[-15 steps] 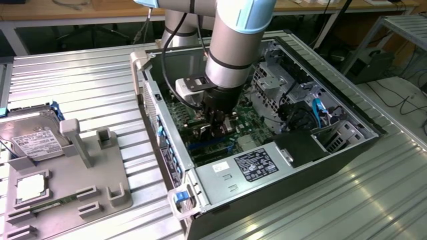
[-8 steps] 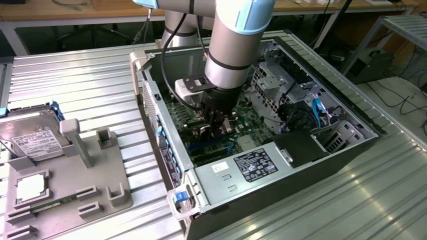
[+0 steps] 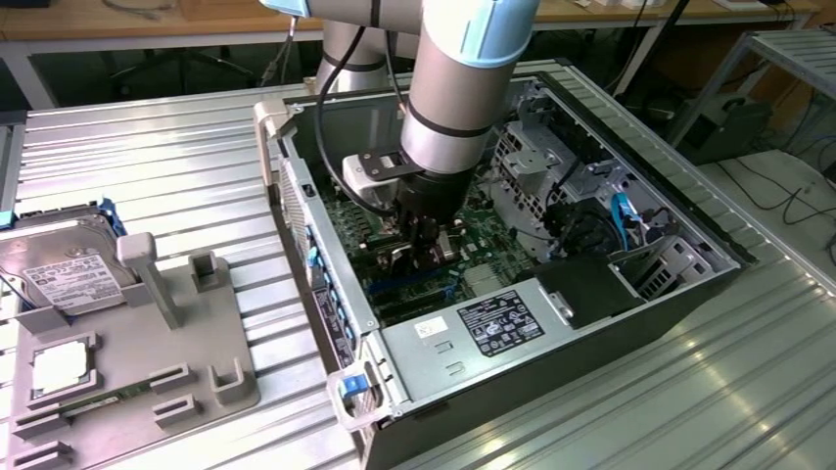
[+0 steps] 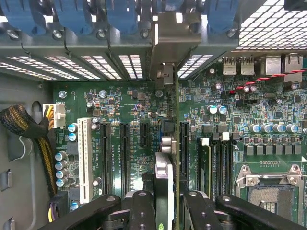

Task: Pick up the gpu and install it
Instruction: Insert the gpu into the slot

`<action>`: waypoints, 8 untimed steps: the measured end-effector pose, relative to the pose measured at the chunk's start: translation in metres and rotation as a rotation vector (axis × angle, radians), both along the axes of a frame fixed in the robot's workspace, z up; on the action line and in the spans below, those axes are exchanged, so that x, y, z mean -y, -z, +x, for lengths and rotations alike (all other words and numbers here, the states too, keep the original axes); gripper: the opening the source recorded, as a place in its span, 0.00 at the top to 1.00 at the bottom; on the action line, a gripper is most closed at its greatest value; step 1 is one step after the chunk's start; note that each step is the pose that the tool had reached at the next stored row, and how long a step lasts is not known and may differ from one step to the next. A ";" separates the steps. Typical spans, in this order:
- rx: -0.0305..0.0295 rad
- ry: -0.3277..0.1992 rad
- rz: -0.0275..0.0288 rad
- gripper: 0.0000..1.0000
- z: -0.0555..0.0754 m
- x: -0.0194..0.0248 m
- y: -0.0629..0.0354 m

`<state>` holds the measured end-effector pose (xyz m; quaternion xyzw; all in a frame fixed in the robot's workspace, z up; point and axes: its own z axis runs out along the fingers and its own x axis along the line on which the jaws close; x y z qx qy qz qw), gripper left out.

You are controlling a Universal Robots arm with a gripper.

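Green motherboard (image 4: 124, 103) spread across the wrist view, slots running in rows. Dead centre, seen edge-on: the gpu (image 4: 165, 158), standing upright, clamped between the two dark fingers (image 4: 144, 211) of the pincer (image 4: 165, 211). Jaws partly closed, pressed against either face of the card. Metal bracket (image 4: 170, 43) of the card up against the case's rear wall, in line with the blue slot clips (image 4: 122, 14) along the top of the frame. Lower edge of the card down at the board beside the black expansion slots (image 4: 125, 148); whether seated in a slot, cannot tell. White slot (image 4: 85, 158) off toward the lower left, empty processor socket (image 4: 268, 191) at the lower right.

Over to the exterior view: silver arm (image 3: 451, 108) reaching straight down into the open computer case (image 3: 523, 343), pincer (image 3: 425, 257) low over the board at frame centre. At the frame's left, on the ribbed metal bench (image 3: 170, 166), a grey parts holder (image 3: 144, 343), with a silver hard drive (image 3: 59, 264) leaning at its upper-left corner.
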<state>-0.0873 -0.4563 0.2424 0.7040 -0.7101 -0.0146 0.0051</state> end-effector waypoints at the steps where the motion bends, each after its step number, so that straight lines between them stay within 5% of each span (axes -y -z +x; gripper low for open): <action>1: 0.0000 0.000 0.0000 0.72 0.000 0.0000 0.0000; 8: 0.0000 0.000 0.0000 0.72 0.004 0.0000 0.0002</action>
